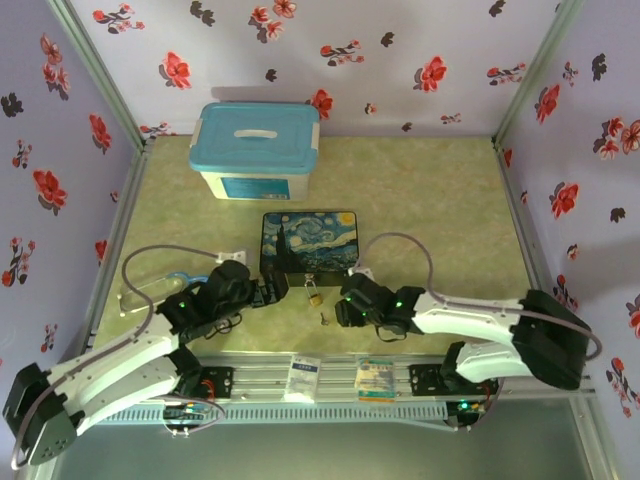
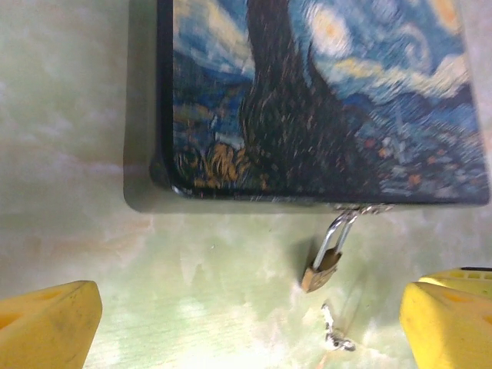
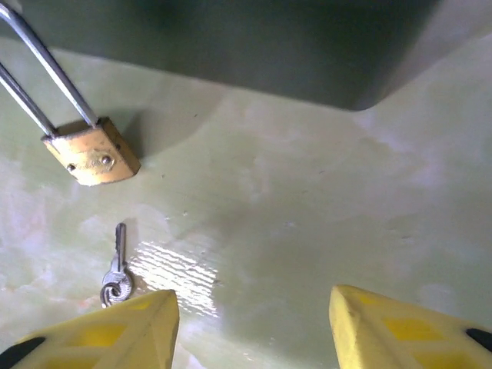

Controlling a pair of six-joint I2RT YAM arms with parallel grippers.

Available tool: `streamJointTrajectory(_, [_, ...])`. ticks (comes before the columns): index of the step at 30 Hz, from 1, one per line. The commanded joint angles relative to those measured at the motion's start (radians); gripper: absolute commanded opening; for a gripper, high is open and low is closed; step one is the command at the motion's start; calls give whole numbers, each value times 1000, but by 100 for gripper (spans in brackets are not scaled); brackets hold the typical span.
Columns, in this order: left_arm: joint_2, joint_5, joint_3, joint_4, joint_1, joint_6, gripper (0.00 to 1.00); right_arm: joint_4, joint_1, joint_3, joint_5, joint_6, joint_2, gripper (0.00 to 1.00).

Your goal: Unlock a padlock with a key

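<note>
Yellow pads (image 3: pixel 115 334) of the right tool (image 3: pixel 252 306) sit closest in my right wrist view. They stand part way apart with bare bench (image 3: pixel 323 200) between them, so I've got nothing gripped on that side. Just beyond the left pad the key (image 3: pixel 117 265) lies flat on the bench, ring end toward me and blade end toward the padlock (image 3: pixel 92 154), with a clear gap between the two.

Going overhead, the right tool (image 1: pixel 345 300) is down low just right of the key (image 1: pixel 323 319). The padlock (image 1: pixel 315 298) is just beyond the key, at the near edge of the box (image 1: pixel 310 240). My left tool (image 1: pixel 268 290) waits left of the padlock, by the box's near left corner.

On the left wrist view the left tool's pads are spread as wide as they go, holding nothing. From here I see the shackle (image 2: pixel 337 234) running up to a silver fitting (image 2: pixel 361 209) on the box's near edge. Its brass body rests tilted on the bench, key just nearer. A blue-lidded bin (image 1: pixel 255 150) sits at the back left of the bench.
</note>
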Motion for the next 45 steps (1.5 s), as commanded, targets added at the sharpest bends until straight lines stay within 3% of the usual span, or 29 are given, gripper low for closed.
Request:
streamJointTrajectory(1, [49, -62, 0, 52, -49, -45, 100, 46, 70, 84, 70, 30, 80, 52])
streamJointTrajectory(8, [87, -85, 11, 55, -95, -38, 100, -28, 174, 182, 149, 30, 186, 47])
streamJointTrajectory(28, [57, -100, -47, 91, -101, -60, 100, -44, 221, 219, 171, 27, 358, 31])
streamJointTrajectory(31, [53, -99, -49, 89, -102, -65, 100, -23, 221, 211, 159, 18, 368, 19])
streamJointTrajectory(37, [49, -98, -61, 97, -102, -80, 100, 5, 222, 177, 119, 0, 335, 1])
streamJointTrajectory(45, [72, -40, -45, 193, -131, -75, 96, 47, 179, 65, 92, -147, 105, 0])
